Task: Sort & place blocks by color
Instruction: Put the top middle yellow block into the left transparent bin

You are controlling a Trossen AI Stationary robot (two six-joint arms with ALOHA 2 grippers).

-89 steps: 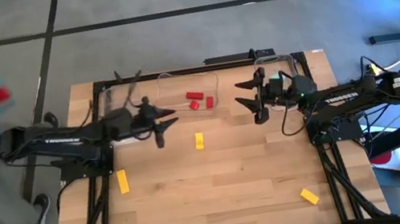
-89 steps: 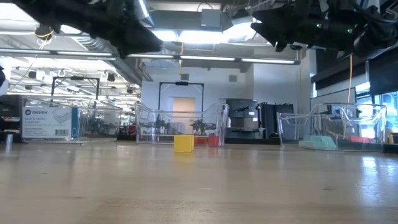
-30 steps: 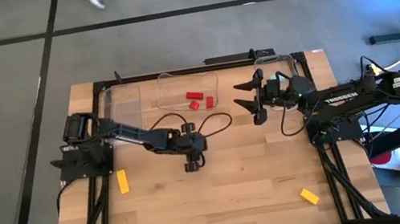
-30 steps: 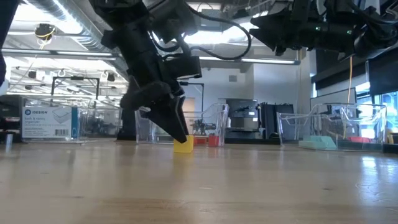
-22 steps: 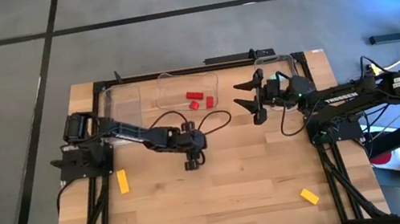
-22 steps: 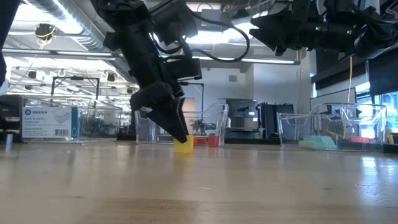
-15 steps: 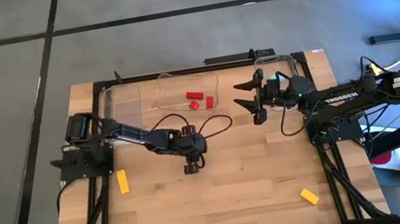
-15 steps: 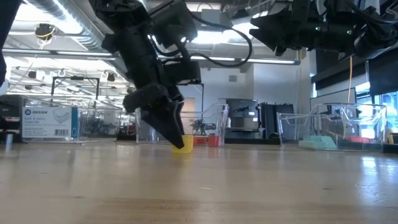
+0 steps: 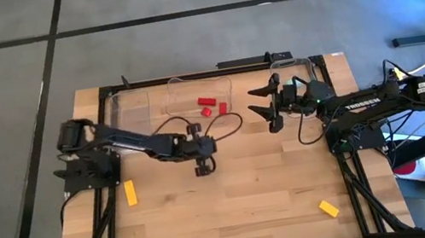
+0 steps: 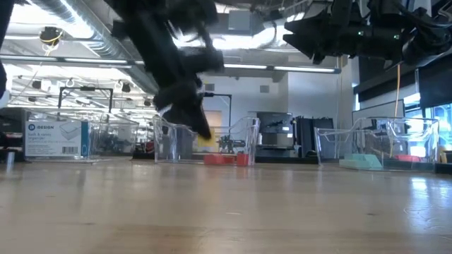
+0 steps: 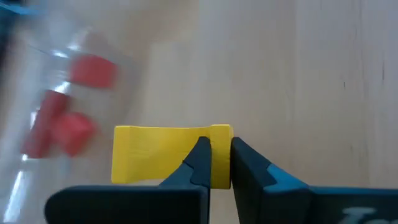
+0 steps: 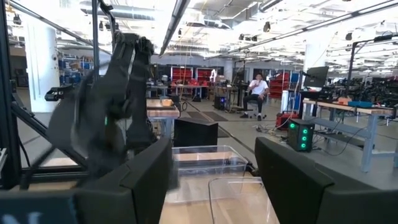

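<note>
Since a second ago the left gripper [image 11: 216, 163] has lifted the yellow block [image 11: 163, 155] off the surface, fingers clenched on it at centre, and next must carry it toward 11 o'clock, while the right gripper [image 9: 266, 103] waits spread at 1 o'clock.

Left gripper [image 10: 200, 131]: now lifted clear of the table.
Yellow block [image 11: 171, 155]: raised off the wood, pinched between its fingers.
</note>
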